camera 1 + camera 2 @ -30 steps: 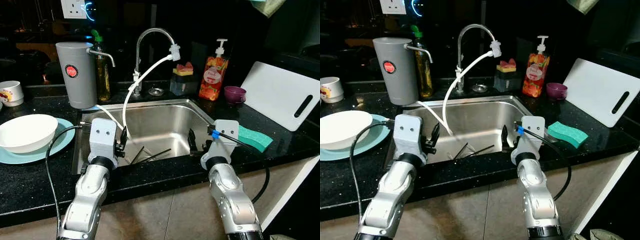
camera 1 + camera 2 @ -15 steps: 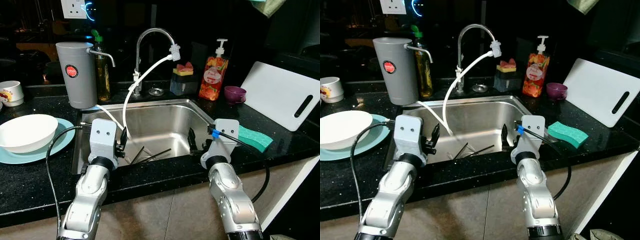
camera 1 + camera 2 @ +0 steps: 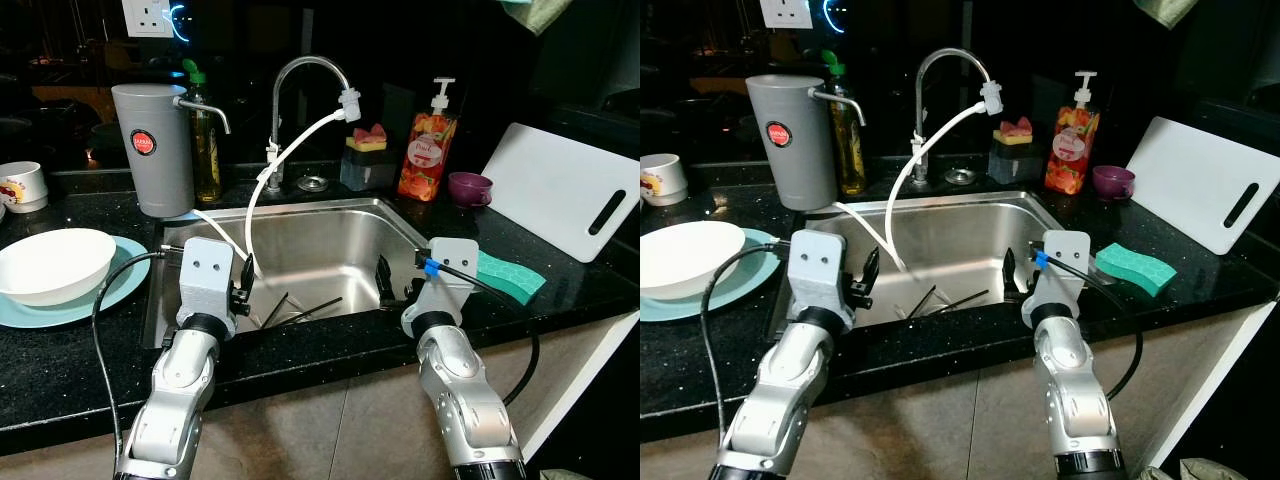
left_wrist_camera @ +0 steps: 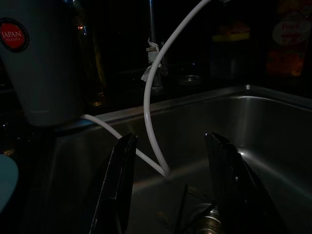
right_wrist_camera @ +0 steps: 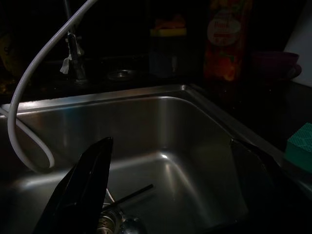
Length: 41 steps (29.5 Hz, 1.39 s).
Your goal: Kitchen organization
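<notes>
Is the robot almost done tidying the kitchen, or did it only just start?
Looks like it is near the start. Nothing looks put away: dark chopsticks lie in the sink, the white bowl sits on its plate, and the green sponge lies on the counter. Both the left gripper and right gripper hang open over the sink, holding nothing.

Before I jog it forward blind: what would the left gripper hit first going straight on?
Probably the white hose hanging between the open fingers of the left gripper; behind it, the tap. Depth is unclear.
</notes>
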Available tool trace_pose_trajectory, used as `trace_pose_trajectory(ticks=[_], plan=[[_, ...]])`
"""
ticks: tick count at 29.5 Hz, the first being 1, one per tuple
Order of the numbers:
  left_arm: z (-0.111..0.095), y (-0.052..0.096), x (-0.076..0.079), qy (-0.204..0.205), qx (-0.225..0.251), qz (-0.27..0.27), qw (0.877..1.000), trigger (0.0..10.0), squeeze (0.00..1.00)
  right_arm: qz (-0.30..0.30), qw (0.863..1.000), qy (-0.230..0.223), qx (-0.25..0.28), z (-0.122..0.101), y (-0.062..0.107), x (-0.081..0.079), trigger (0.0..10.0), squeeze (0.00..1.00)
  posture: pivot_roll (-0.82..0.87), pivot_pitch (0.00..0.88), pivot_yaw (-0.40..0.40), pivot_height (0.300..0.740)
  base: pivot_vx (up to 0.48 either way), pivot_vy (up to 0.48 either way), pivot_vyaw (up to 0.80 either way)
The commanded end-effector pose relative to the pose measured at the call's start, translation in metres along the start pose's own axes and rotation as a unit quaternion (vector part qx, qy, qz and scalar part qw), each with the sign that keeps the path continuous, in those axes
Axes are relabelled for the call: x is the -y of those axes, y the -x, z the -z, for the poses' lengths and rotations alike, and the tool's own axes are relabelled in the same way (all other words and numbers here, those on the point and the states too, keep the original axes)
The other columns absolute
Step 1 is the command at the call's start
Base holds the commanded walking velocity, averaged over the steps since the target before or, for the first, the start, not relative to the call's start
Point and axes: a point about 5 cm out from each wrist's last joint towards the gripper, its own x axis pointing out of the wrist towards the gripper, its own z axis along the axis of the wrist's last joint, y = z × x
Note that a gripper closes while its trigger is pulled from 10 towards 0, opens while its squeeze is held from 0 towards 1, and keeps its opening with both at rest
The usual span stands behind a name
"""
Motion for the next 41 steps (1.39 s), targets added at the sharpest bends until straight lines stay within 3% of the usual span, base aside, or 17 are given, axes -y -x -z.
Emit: trace_pose_trajectory(ticks=[1,41], plan=[[-0.0017,-0.0019,0.0021,-0.003,0.005,0.0,1.0,10.0,0.0,0.004,1.0,0.001,-0.002,0.0014,-0.0017,0.0015,10.0,0.0,0.08,0.024,-0.081,0.74,0.0,0.0,0.0],[-0.0012,-0.0025,0.0031,-0.004,0.005,0.003,1.0,10.0,0.0,0.0,1.0,0.003,0.0,0.0011,-0.003,0.0007,10.0,0.0,0.08,0.014,-0.081,0.74,0.0,0.0,0.0]])
